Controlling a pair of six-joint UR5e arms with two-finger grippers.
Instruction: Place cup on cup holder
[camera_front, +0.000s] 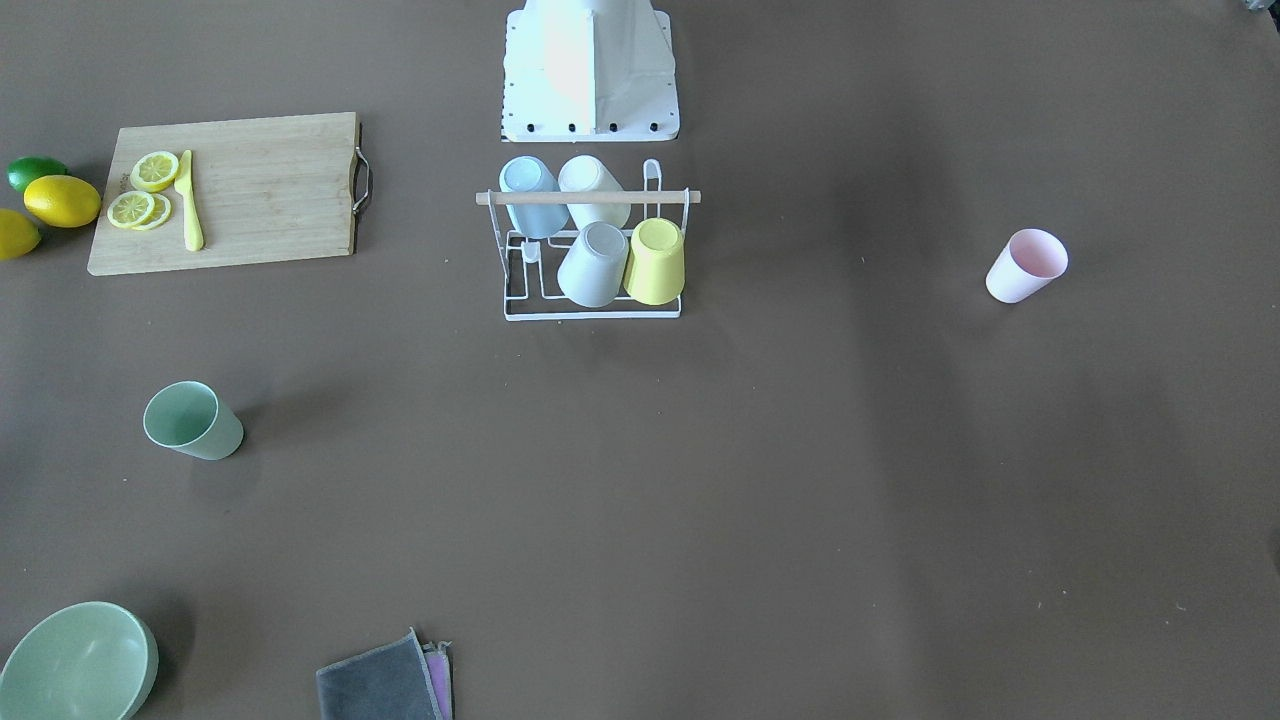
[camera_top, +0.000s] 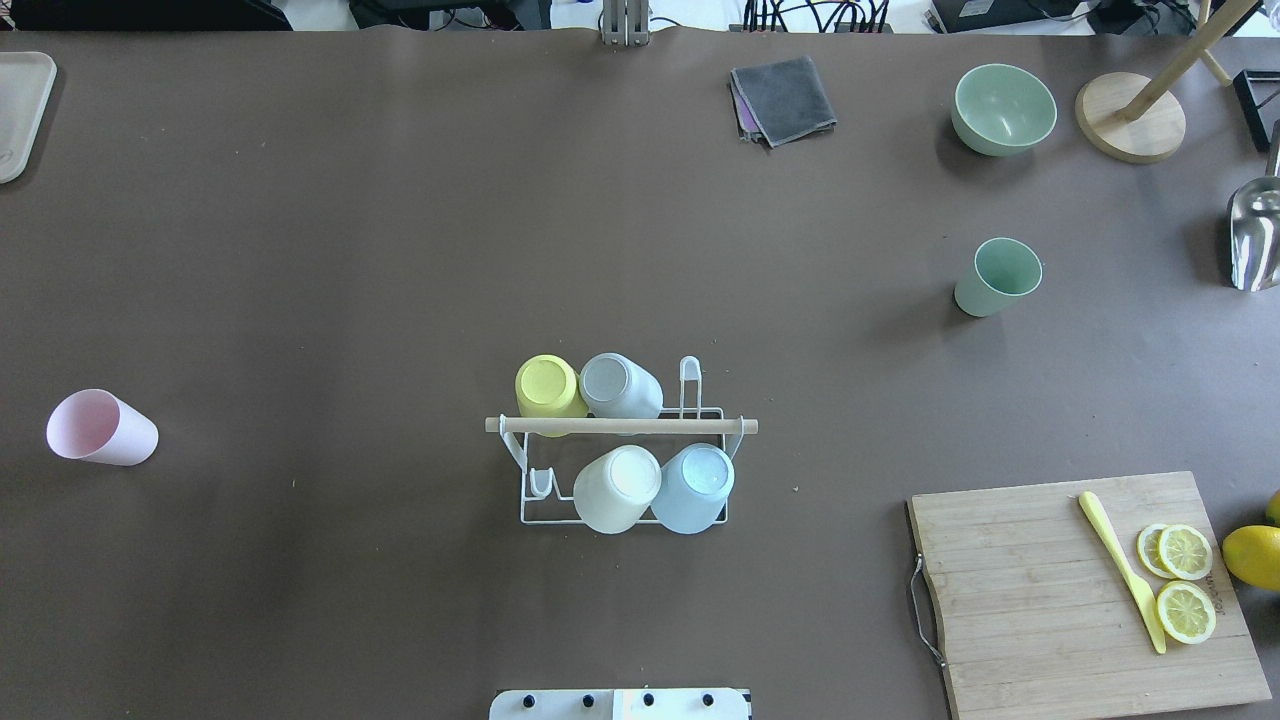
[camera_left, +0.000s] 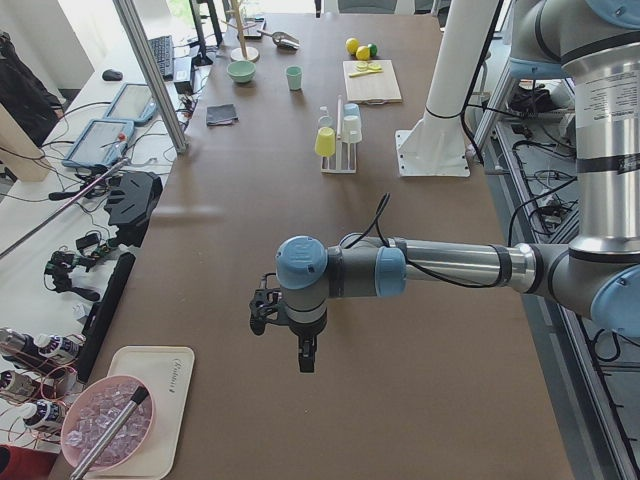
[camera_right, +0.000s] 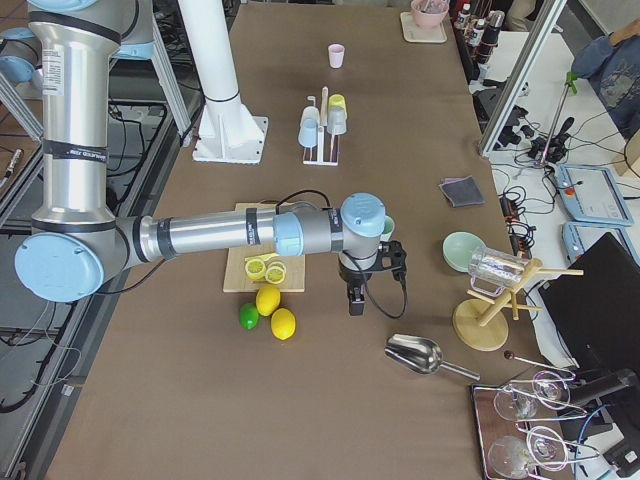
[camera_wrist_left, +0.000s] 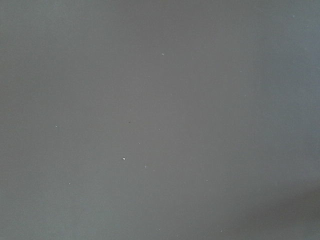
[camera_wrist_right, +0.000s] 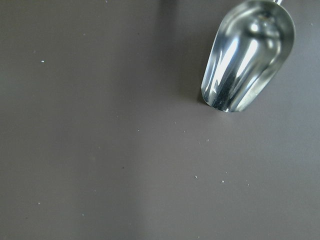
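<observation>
The white wire cup holder (camera_front: 592, 316) with a wooden rod handle (camera_top: 620, 426) stands mid-table near the robot base. It holds several upturned cups: blue (camera_front: 530, 190), white (camera_front: 592, 185), grey (camera_front: 592, 265) and yellow (camera_front: 657, 260). A pink cup (camera_top: 100, 428) stands upright on the robot's left. A green cup (camera_top: 997, 276) stands upright on the right. My left gripper (camera_left: 305, 358) hangs over bare table beyond the pink cup. My right gripper (camera_right: 353, 300) hangs close to the green cup (camera_right: 387, 228). I cannot tell whether either is open or shut.
A cutting board (camera_top: 1040, 600) bears lemon slices (camera_top: 1185, 580) and a yellow knife (camera_top: 1120, 570), with lemons (camera_front: 62, 200) beside it. A green bowl (camera_top: 1003, 108), a grey cloth (camera_top: 785, 98), a wooden stand (camera_top: 1130, 128) and a metal scoop (camera_wrist_right: 247, 55) lie at the far right.
</observation>
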